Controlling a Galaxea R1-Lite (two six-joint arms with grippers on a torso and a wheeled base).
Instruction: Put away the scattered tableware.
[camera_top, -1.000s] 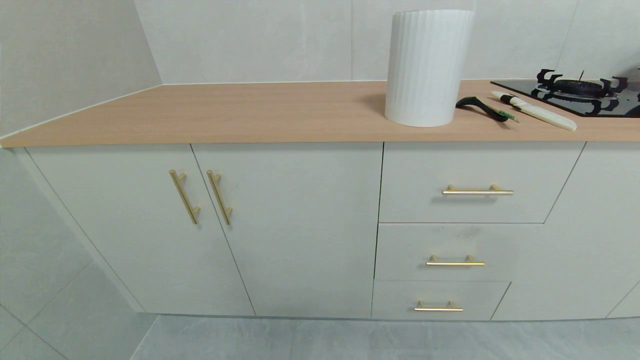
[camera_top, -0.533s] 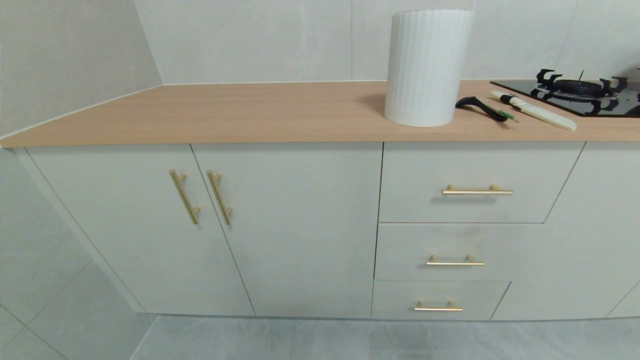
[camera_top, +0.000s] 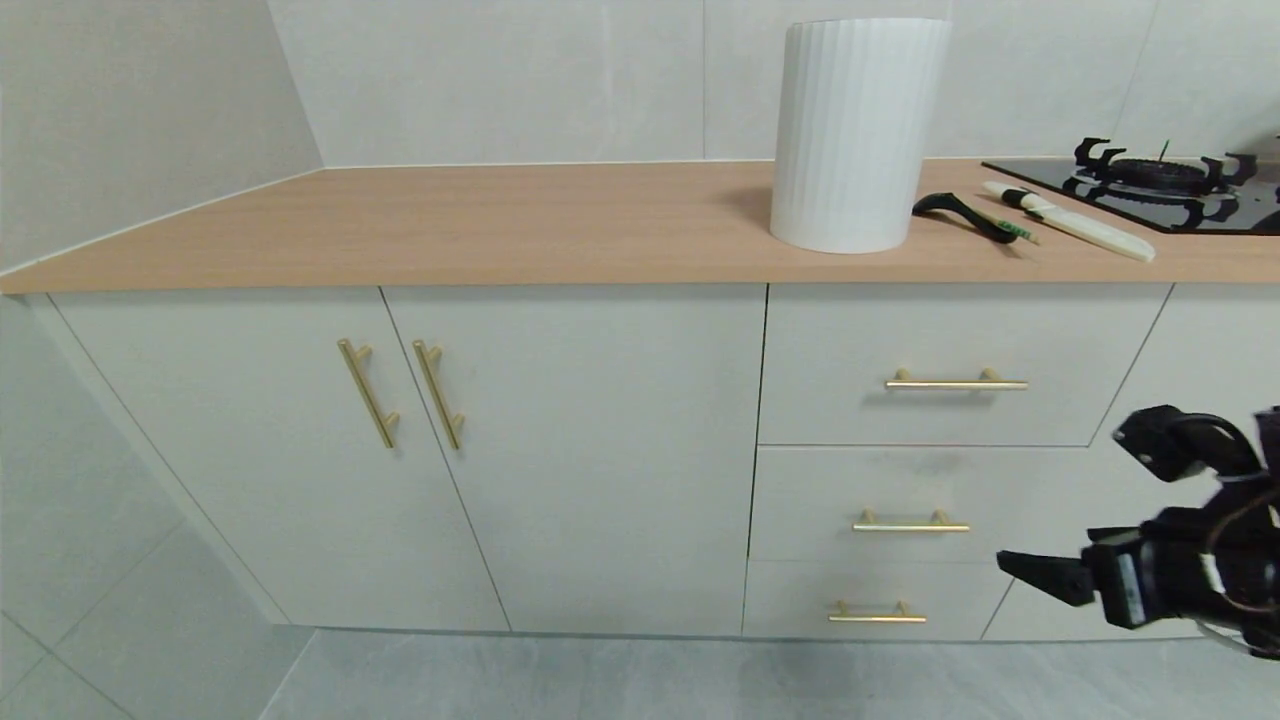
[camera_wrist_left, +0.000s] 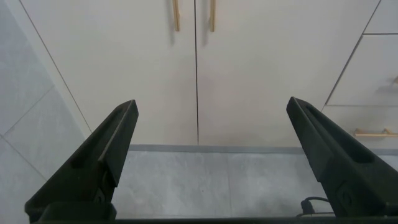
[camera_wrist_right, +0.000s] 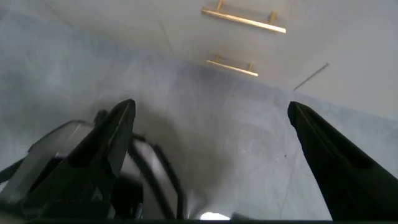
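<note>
On the wooden counter (camera_top: 500, 225) lie a black-handled utensil (camera_top: 963, 214) and a white knife (camera_top: 1075, 224), just right of a tall white ribbed container (camera_top: 856, 135). My right gripper (camera_top: 1085, 505) hangs open and empty at the lower right, in front of the drawer stack and well below the counter. In the right wrist view the right gripper (camera_wrist_right: 208, 118) faces the floor and the two lower drawer handles (camera_wrist_right: 244, 20). My left gripper (camera_wrist_left: 211, 107) is open and empty, low down, facing the base of the double cabinet doors (camera_wrist_left: 196, 74).
Three drawers with gold handles (camera_top: 955, 381) sit under the counter's right part, double doors with gold handles (camera_top: 400, 392) to their left. A black gas hob (camera_top: 1160, 185) occupies the counter's far right. Grey tiled floor (camera_top: 600, 680) lies in front.
My right gripper has come into the head view at the lower right. The counter items have not moved.
</note>
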